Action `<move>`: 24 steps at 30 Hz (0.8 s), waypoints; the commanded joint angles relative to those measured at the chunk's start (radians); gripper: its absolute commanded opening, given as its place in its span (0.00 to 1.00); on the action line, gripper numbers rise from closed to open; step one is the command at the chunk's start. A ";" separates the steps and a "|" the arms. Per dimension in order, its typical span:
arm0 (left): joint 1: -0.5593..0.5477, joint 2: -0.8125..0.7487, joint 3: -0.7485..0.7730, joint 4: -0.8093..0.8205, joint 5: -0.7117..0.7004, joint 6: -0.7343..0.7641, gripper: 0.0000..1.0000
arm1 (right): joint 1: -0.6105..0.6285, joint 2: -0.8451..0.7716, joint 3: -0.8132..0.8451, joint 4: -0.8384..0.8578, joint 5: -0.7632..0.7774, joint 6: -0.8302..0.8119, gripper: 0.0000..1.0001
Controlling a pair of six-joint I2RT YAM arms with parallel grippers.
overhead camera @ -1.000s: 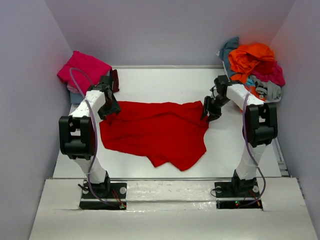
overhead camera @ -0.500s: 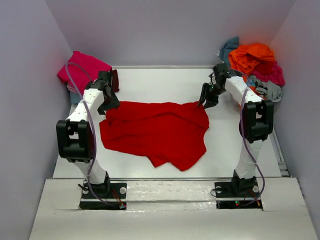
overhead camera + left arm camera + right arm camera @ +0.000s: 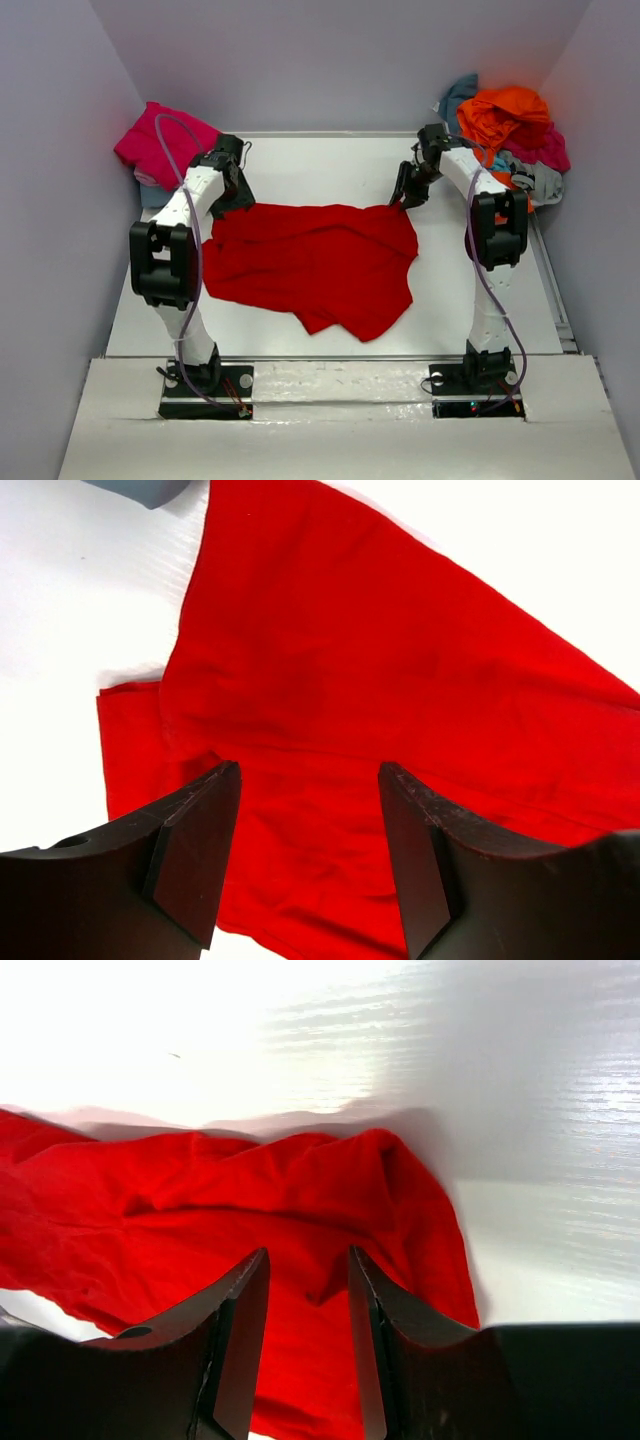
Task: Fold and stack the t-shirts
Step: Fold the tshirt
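Red t-shirt (image 3: 310, 265): soft matte cloth, rumpled, creased, irregular outline, spread flat.

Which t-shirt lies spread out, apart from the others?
The bright red t-shirt, alone in the middle; the others are bunched in the far-left pile and far-right pile.

A grey scrap (image 3: 140, 488) beyond the left fingers (image 3: 195, 855) is cut by the top edge. The red shirt (image 3: 200, 1200) is partly hidden behind the right fingers (image 3: 240, 1350).
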 commanded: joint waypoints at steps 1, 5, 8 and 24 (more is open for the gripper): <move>-0.014 0.012 0.043 -0.012 -0.014 0.007 0.69 | 0.006 -0.021 0.057 0.003 -0.002 0.007 0.42; -0.024 0.024 0.043 -0.010 -0.020 0.005 0.69 | 0.006 -0.047 0.023 -0.002 0.000 0.005 0.36; -0.024 0.032 0.043 -0.009 -0.020 0.005 0.69 | 0.006 -0.058 0.000 -0.002 -0.002 0.005 0.36; -0.042 0.046 0.016 0.013 -0.020 0.005 0.69 | 0.025 -0.081 -0.035 -0.025 0.001 0.001 0.36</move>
